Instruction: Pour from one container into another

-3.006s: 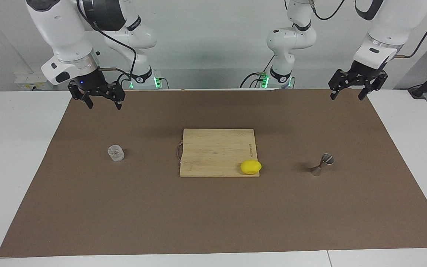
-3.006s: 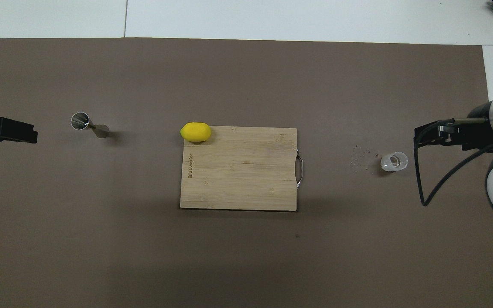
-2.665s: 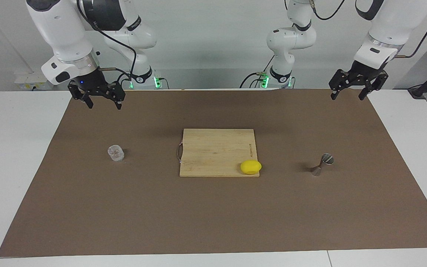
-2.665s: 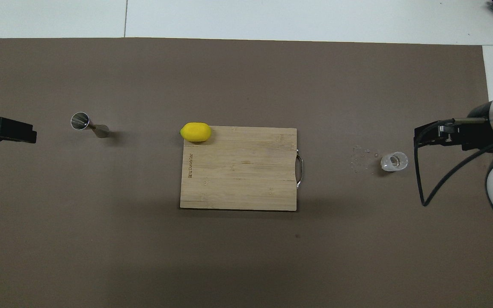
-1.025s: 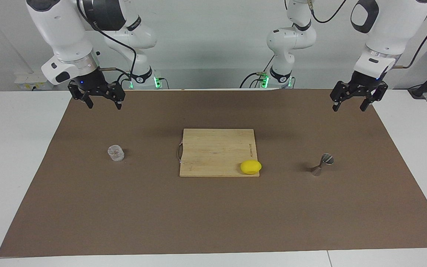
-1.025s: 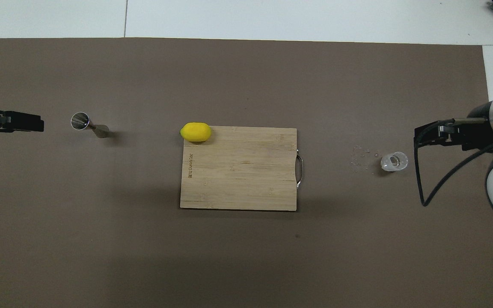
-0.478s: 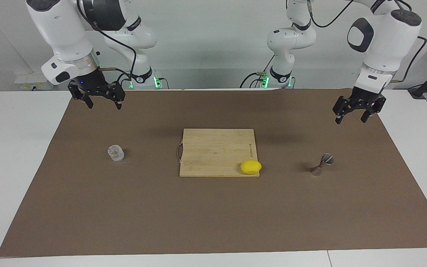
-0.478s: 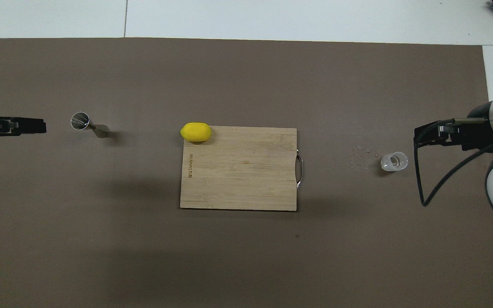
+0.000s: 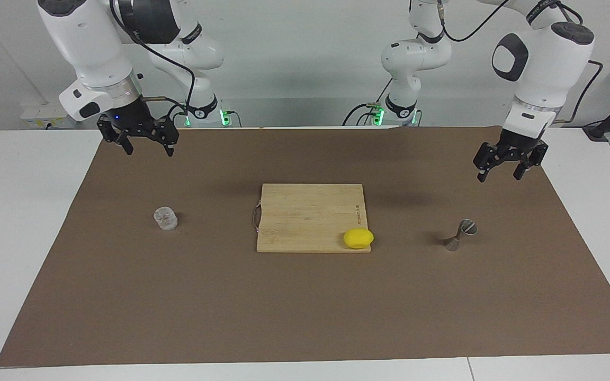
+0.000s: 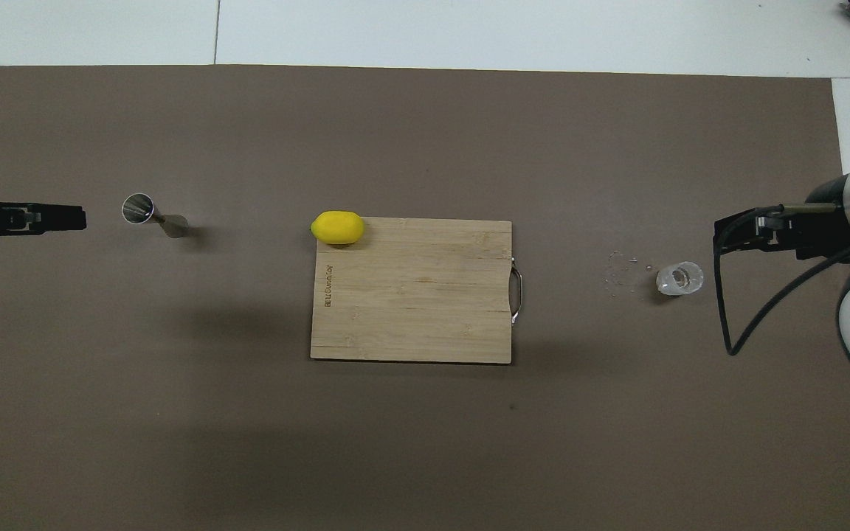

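A brown mat (image 9: 305,296) covers most of the white bench (image 9: 19,211); at the centre of the facing view lies a wooden cutting board (image 9: 305,214) with a metal handle on its edge toward the right arm's end; a yellow lemon (image 9: 358,238) sits on the board's lower right corner in that view, upper left corner in the overhead view (image 10: 337,227).

The clear glass cup (image 9: 166,218) stands upright on the mat at mid-left of the facing view, mid-right of the overhead view (image 10: 679,279); a few small droplets (image 10: 620,271) lie on the mat just beside it, toward the board.

The steel jigger (image 9: 460,234) stands on the mat at mid-right of the facing view, mid-left of the overhead view (image 10: 150,214).

The right claw (image 9: 145,149) hangs in the upper left of the facing view, over the mat's edge nearest the robots, its 2 fingers spread wide, holding nothing; this arm waits.

The left claw (image 9: 500,172) hangs at the upper right of the facing view, over the mat well above the jigger, its fingers wide apart and empty.
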Controlling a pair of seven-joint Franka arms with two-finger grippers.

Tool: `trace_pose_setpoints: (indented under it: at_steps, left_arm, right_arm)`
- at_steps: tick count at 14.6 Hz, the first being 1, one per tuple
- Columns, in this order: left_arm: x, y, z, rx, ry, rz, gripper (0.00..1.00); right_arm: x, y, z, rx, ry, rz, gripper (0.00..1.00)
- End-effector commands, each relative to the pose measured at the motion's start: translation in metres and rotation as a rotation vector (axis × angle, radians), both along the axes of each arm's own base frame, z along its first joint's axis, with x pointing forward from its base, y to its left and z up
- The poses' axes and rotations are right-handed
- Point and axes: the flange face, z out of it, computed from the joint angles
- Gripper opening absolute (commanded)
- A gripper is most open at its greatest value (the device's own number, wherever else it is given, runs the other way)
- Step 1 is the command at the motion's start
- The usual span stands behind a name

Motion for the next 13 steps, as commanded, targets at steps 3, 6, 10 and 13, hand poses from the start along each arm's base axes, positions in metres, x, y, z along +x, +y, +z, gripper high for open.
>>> trace_pose_setpoints:
  at_steps: [3,6,10,13]
  left_arm:
    - [-0.0094,-0.0013,0.0018,0.017,-0.013,0.005,1.00]
    - [-0.0108,0.0012,0.0020,0.019,0.012,0.000,1.00]
    - [-0.0160,-0.0063,-0.0004,0.021,0.058,-0.013,1.00]
    - [-0.0127,-0.0051,-0.0009,-0.015,0.052,-0.015,1.00]
  right_arm:
    - [-0.0078,-0.0054,0.0017,-0.007,0.005,0.013,1.00]
    - [-0.0079,-0.0054,0.0010,-0.007,0.006,0.013,1.00]
    - [-0.0079,-0.0054,0.0010,-0.007,0.006,0.013,1.00]
    - [-0.0078,-0.0054,0.0017,-0.007,0.005,0.013,1.00]
